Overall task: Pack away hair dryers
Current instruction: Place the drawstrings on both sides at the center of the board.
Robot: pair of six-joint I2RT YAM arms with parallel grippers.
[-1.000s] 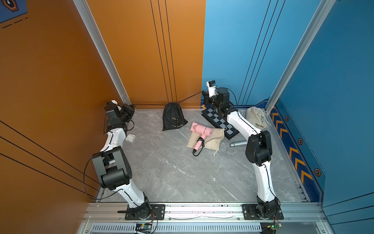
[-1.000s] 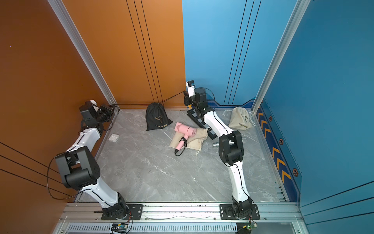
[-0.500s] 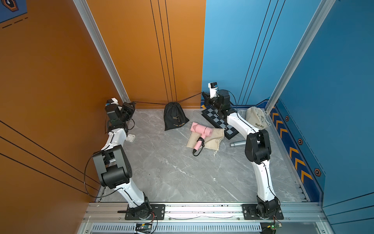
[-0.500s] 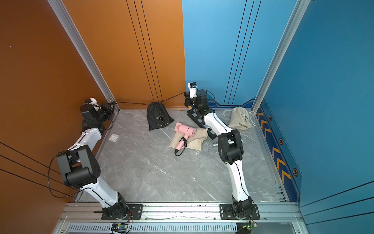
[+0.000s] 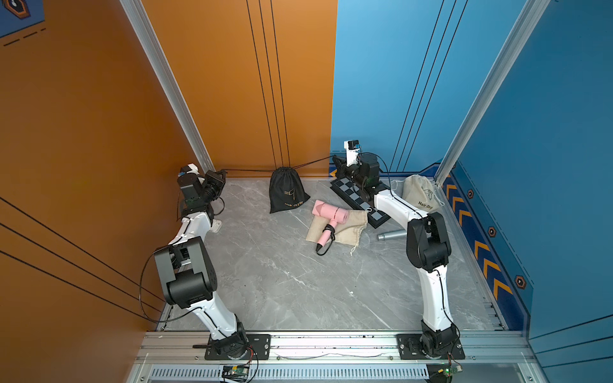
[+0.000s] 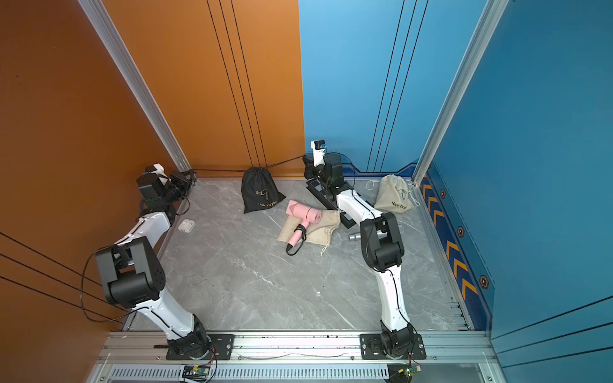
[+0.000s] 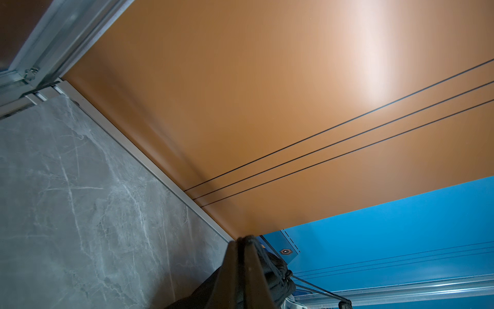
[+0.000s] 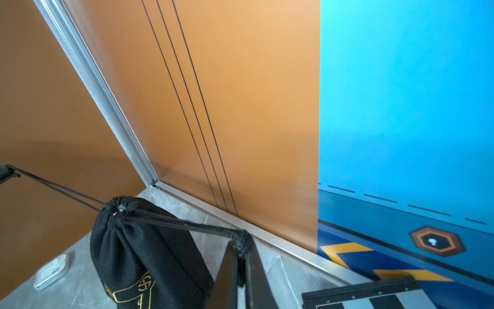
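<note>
- Step in hand, as I judge it: cinching shut the black cloth drawstring bag (image 5: 287, 192); it stands bulging by the back wall with its mouth gathered tight, so a dryer probably sits inside, though none shows
- The left gripper (image 5: 223, 172) has its jaws pressed together, pinching one end of the black drawstring (image 5: 248, 170); the right gripper (image 8: 240, 244) is clamped the same way on the knotted other end; the cord runs taut from each to the bag's neck, with the grippers well apart on opposite sides of it
- Next move, likely: let go of both ends without tipping the bag, then turn to the unpacked dryer; the bag under it is limp, so opening its mouth probably needs both arms
- The pale pink folding-handle hair dryer (image 5: 330, 214) lies on its side mid-table on the grey marble tabletop (image 5: 282, 282); its barrel rests on a flat beige cloth bag (image 5: 353, 228); its handle points toward the front, with a black cord looped at it; it is well apart from both grippers
- A filled beige drawstring bag (image 5: 419, 199) printed "Hair Dryer" sits in the right back corner; no white or dark dryer is in sight
</note>
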